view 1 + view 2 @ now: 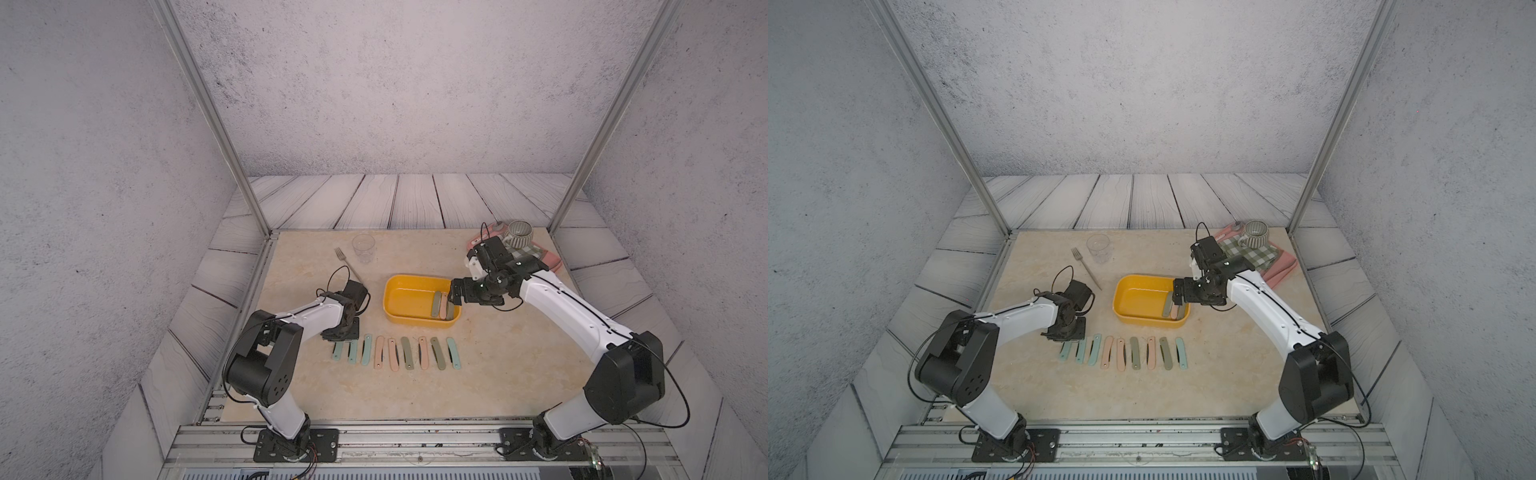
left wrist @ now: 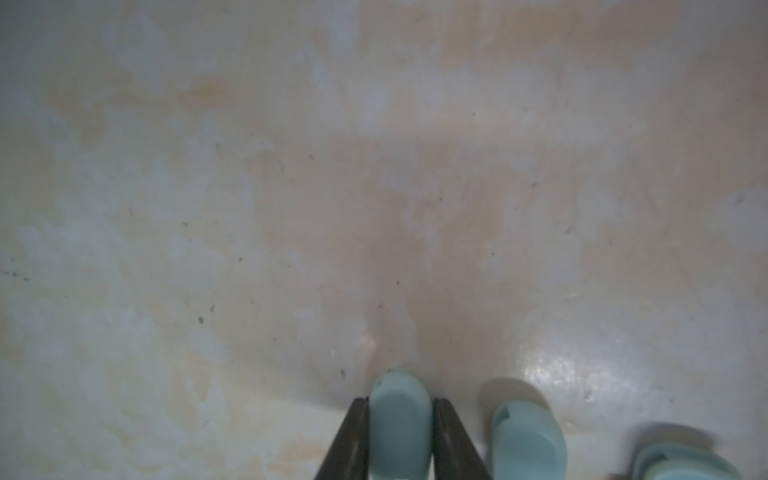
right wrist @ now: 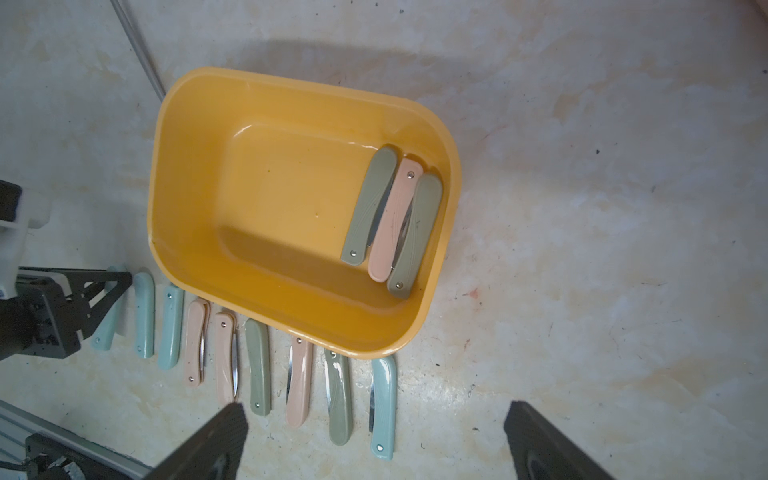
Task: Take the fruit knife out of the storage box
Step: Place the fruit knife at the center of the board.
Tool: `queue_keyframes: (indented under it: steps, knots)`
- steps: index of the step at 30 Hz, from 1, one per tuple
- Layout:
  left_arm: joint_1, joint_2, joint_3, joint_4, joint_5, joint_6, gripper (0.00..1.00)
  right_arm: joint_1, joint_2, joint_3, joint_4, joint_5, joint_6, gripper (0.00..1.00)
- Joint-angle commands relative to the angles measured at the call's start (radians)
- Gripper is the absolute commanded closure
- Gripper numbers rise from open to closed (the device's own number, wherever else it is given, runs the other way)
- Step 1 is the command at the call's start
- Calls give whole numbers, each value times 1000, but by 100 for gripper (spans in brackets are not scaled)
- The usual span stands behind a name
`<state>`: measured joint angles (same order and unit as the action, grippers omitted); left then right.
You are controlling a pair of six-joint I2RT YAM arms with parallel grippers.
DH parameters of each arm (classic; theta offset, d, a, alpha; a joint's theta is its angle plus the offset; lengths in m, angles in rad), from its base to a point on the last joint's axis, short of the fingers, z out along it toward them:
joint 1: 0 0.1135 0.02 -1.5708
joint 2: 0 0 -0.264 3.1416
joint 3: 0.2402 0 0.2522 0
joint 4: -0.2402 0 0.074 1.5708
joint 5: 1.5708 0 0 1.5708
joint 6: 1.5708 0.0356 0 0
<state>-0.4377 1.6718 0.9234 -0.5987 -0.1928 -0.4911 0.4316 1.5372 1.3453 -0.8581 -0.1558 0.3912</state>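
Gripping state, left gripper (image 2: 401, 401): narrow; fingers (image 2: 353, 440) flank the teal knife (image 2: 399, 428) lying on the table (image 2: 291, 208); contact cannot be told.
Right gripper (image 3: 376, 409): wide apart, empty, over the right end of the storage box (image 3: 187, 187).
Fruit knives (image 3: 395, 220): 3 folded, side by side, inside the box at its right end.
Knife row (image 1: 392, 353): 9 folded, on the table just near of the box; the teal knife is leftmost.

text: none can be read in any view | brands, numbers, signs: none made out | note: a small dark mark (image 1: 1221, 237) on the pink cloth (image 1: 1285, 266), beside the cup (image 1: 1255, 233), is too small to be read
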Motion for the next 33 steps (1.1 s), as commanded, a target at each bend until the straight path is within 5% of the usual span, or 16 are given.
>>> queue_keyframes:
  steps: [1,17,25,33]
  knots:
    - [10,20,11,-29,9,-7,67,5,22,16,-7,-6,1,1]
    - [10,-80,25,-43,-2,-35,54,20,59,58,-9,-10,-3,1]
    - [11,-233,80,-17,58,-8,36,38,132,133,-16,-10,-6,0]
    - [8,-335,131,-7,161,14,26,82,250,231,-4,-7,7,25]
